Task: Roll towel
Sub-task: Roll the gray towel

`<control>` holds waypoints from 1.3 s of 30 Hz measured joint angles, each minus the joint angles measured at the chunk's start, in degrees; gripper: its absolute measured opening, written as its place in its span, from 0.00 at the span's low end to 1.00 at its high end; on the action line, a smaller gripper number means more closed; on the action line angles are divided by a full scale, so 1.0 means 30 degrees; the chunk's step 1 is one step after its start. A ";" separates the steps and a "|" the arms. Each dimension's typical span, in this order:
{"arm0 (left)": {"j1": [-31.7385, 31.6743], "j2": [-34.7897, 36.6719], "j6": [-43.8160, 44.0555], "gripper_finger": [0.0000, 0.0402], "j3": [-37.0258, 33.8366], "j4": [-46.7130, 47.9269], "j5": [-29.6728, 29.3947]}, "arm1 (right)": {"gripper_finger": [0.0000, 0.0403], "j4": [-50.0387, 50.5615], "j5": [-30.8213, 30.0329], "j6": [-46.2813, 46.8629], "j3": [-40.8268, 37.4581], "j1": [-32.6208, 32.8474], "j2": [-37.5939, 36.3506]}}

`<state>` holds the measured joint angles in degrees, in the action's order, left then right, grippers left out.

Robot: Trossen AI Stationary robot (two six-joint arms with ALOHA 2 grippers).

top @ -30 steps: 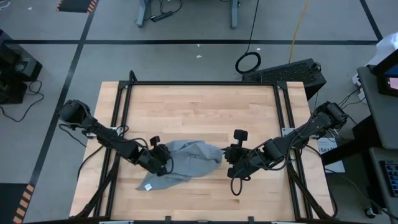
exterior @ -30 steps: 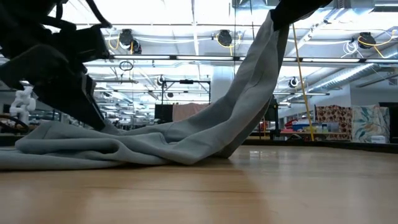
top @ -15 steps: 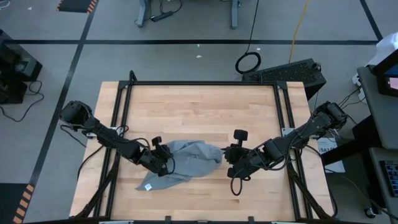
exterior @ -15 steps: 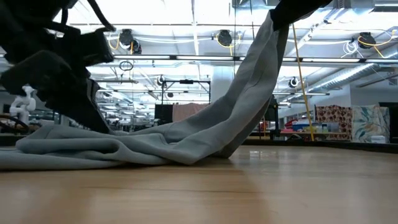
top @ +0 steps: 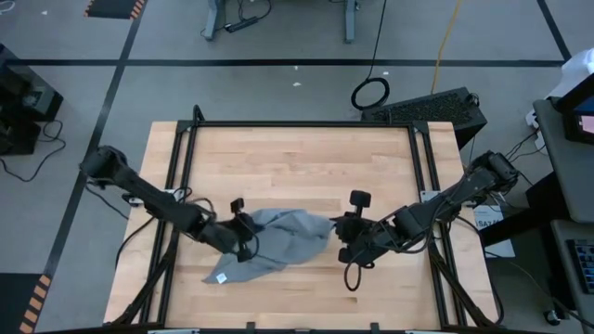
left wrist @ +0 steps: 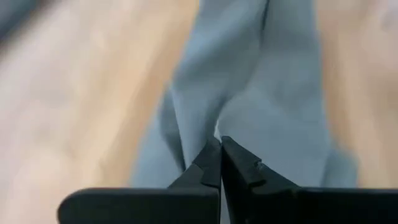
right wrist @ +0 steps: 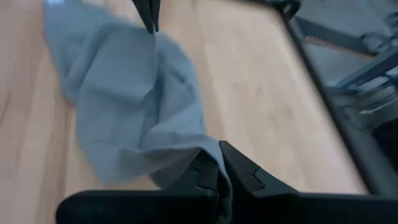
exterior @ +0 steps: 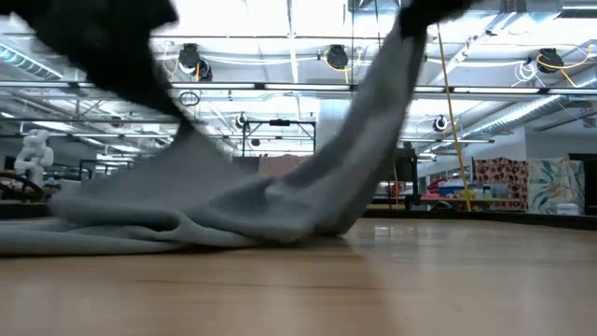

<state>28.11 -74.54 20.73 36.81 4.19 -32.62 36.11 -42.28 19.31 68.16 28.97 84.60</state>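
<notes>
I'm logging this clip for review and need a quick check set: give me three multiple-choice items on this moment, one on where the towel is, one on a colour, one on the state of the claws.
1. Where does the towel lie on the table?
A. Far edge
B. Near half, between the two arms
C. Off the table, on the floor

2. What colour is the towel's small tag?
A. White
B. Red
C. Black

3. How do the left claw and right claw stand?
A. Both open above the cloth
B. Only the right is shut
C. Both shut on the towel

Answers:
1 B, the high view shows it between the arms in the near half.
2 A, a white patch shows at the near left corner.
3 C, each wrist view shows the fingers pinched together on grey cloth.
</notes>
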 joint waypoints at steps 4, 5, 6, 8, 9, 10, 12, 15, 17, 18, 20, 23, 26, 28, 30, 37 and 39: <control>0.0273 0.3349 -0.3623 0.01 0.1416 -0.0257 -0.1741 | 0.00 0.2239 -0.0459 -0.0700 0.2186 0.0241 -0.0328; 0.0435 0.4107 -0.4736 0.01 0.1820 -0.0539 -0.1930 | 0.00 0.2839 -0.0452 -0.0836 0.2870 0.0311 -0.0327; 0.0626 0.4853 -0.6052 0.01 0.2180 -0.1117 -0.2000 | 0.00 0.3487 -0.0455 -0.0989 0.3585 0.0405 -0.0313; 0.1047 0.6148 -0.8877 0.01 0.2833 -0.2976 -0.1927 | 0.00 0.4105 -0.0620 -0.1564 0.5112 0.0627 -0.0306; 0.1269 0.6644 -1.0455 0.01 0.3132 -0.4121 -0.1635 | 0.00 0.4016 -0.0885 -0.2104 0.5874 0.0741 -0.0311; 0.1463 0.7033 -1.1901 0.01 0.3429 -0.5146 -0.1311 | 0.00 0.3983 -0.1230 -0.2737 0.6627 0.0847 -0.0314; 0.1797 0.7622 -1.4264 0.01 0.4003 -0.6788 -0.0655 | 0.00 0.3948 -0.2152 -0.3930 0.8253 0.1111 -0.0306; 0.2116 0.8038 -1.6513 0.00 0.5177 -0.7616 0.0033 | 0.00 0.3927 -0.4000 -0.5428 1.0732 0.1669 -0.0306; 0.2188 0.8097 -1.7592 0.00 0.6066 -0.7620 0.0049 | 0.00 0.3958 -0.5309 -0.6266 1.2295 0.2102 -0.0321; 0.2187 0.8078 -1.8061 0.00 0.6519 -0.7584 0.0049 | 0.00 0.3979 -0.5883 -0.6619 1.3062 0.2326 -0.0313; 0.2187 0.8066 -1.9208 0.00 0.7275 -0.7512 0.0042 | 0.00 0.3983 -0.6608 -0.7276 1.4645 0.2663 -0.0299; 0.2183 0.8083 -2.0445 0.00 0.8187 -0.7535 -0.0516 | 0.00 0.3949 -0.6965 -0.8244 1.6356 0.2805 -0.0366; 0.2173 0.8170 -2.0631 0.00 0.8666 -0.6853 -0.1763 | 0.00 0.4482 -0.6981 -0.8208 1.6912 0.2814 -0.0416; 0.2173 0.8313 -1.9851 0.00 0.8767 -0.5395 -0.2018 | 0.00 0.4747 -0.6988 -0.8108 1.6891 0.2897 -0.0416; 0.2232 0.8458 -1.8051 0.00 0.8775 -0.3414 -0.1007 | 0.00 0.4888 -0.7058 -0.8075 1.6882 0.2984 -0.0416; 0.3593 0.7649 -1.2503 0.00 0.8767 -0.1982 0.7449 | 0.00 0.4187 -0.5340 -0.4756 1.6904 0.4242 -0.0312; 0.4146 0.7253 -1.2747 0.00 0.8767 -0.2700 0.7580 | 0.00 0.3791 -0.4868 -0.4163 1.6904 0.4817 -0.0068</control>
<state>40.55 -52.78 -17.51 63.11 -3.92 -9.87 47.48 -56.88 6.83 118.87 43.42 84.39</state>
